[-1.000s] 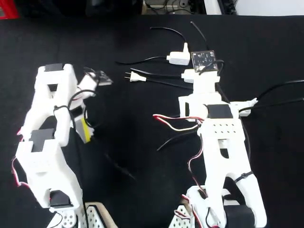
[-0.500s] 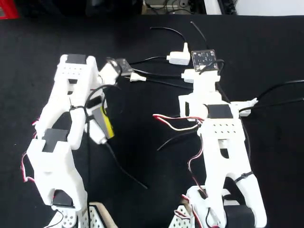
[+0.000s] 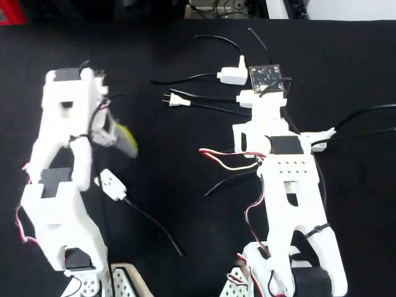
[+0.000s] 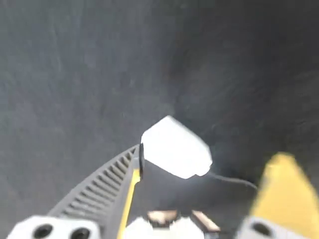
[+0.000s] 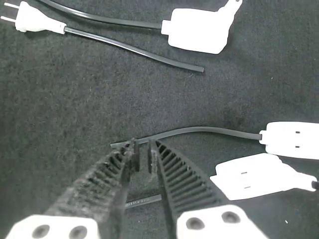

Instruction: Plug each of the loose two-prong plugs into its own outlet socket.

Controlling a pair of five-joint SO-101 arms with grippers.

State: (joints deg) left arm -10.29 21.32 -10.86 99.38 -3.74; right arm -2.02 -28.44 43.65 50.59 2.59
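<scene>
Withdrawal of left arm noted: half a second back its pincer stood at the white socket block, well short of the two-prong plug (image 3: 179,99). It is now pulled back toward its own side, and the plug lies where it lay, unplugged. Left pincer (image 4: 209,153) is released, fingers wide, over a white socket block (image 3: 112,184) that lies on the table (image 3: 185,161) beside the arm, its cord trailing toward the arm bases.

Judgement: the approach was to the socket block, not to the plug (no grasp achieved either way), so the task has not advanced.

Right arm unmoved; right pincer (image 5: 142,154) all but clenched on nothing, tips over a black cord end.

Receptacles: a corded socket block (image 5: 291,140) and a second socket block (image 5: 259,178) just beside it show bare slots, nothing inserted. An angled white plug (image 5: 199,32) sits in a socket block farther off.
</scene>
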